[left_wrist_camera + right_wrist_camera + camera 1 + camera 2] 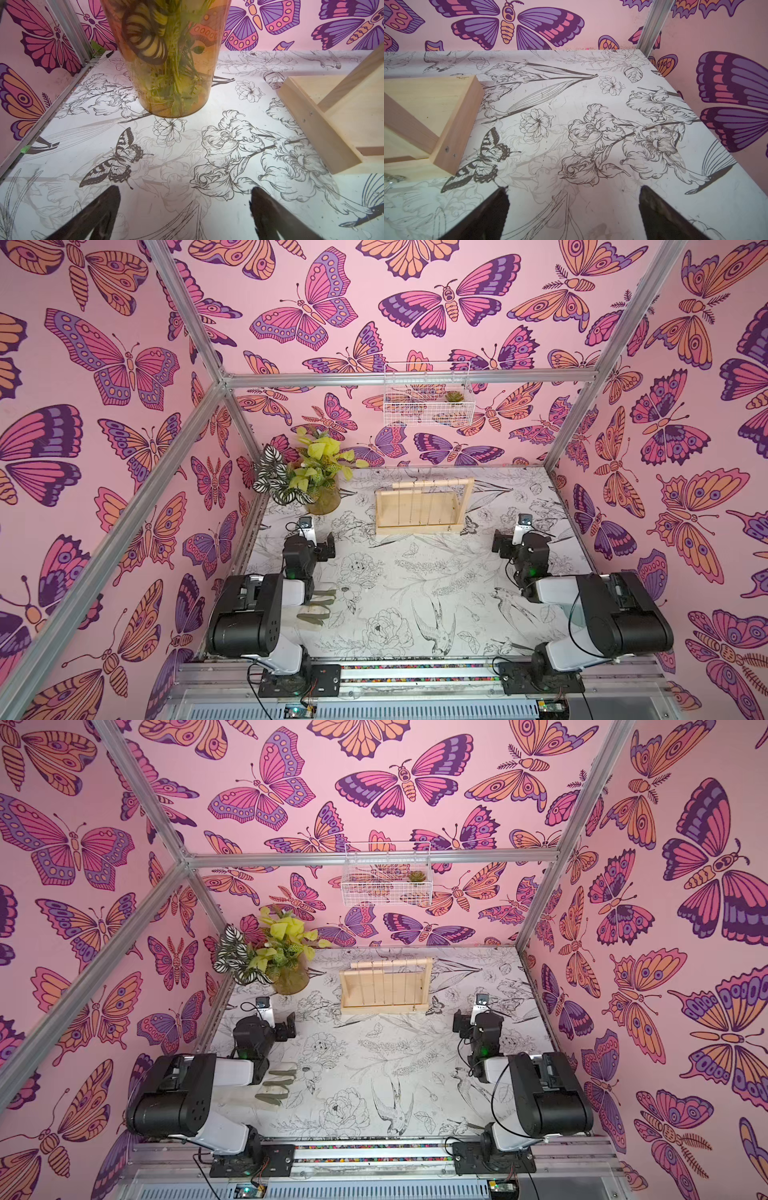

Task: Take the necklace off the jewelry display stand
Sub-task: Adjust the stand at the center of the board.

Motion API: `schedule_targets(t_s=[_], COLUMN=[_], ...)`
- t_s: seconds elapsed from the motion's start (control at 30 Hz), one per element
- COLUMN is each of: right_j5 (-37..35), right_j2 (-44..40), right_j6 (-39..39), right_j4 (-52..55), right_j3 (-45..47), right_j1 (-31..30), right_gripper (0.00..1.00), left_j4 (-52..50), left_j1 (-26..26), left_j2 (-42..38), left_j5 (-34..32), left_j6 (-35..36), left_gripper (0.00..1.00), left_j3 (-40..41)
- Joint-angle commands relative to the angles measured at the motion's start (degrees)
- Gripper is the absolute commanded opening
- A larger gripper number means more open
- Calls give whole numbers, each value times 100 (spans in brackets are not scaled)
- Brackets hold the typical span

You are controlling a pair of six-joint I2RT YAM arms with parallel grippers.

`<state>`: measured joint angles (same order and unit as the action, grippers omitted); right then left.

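Note:
The jewelry display stand [424, 510] is a pale wooden frame standing at the back middle of the table in both top views [386, 990]. Several thin necklace chains [432, 502] hang from its top crossbar down to the base board. My left gripper [185, 191] is open over bare table, with the stand's base corner [324, 124] off to one side of it. My right gripper [573, 191] is open too, nothing between its fingers, and the stand's other end [452, 124] lies beside it. Both arms sit folded in front of the stand, one on each side.
An amber vase of leafy plants [322, 497] stands at the back left, close ahead of the left gripper [172, 62]. A white wire basket [428, 404] hangs on the back wall. Olive-green strips [316, 608] lie by the left arm. Aluminium posts frame the walls.

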<state>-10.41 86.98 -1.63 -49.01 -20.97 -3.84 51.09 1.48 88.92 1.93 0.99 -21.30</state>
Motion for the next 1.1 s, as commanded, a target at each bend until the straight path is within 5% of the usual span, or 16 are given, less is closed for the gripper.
schedule_targets(t_s=[0.0,0.87,0.97,1.07], right_j5=[13,407,284,-255], right_j2=[-81,-79,-374,-1092], right_j6=[31,-133,44,335], right_j4=[-2,301,338,1861], right_j3=[-65,-233,-224,-774], right_j1=[23,285,150,-288], right_gripper=[100,100,100,99], left_j4=[-44,-53,-1279,-2258], left_j1=[-38,-12,-258,-781], left_j2=[-67,-63,-876,-1523], left_j5=[-51,-71,-956,-2107], left_j6=[-29,-62,-80,114], left_gripper=[99,99,99,99], left_j3=[-17,-38,-356,-847])
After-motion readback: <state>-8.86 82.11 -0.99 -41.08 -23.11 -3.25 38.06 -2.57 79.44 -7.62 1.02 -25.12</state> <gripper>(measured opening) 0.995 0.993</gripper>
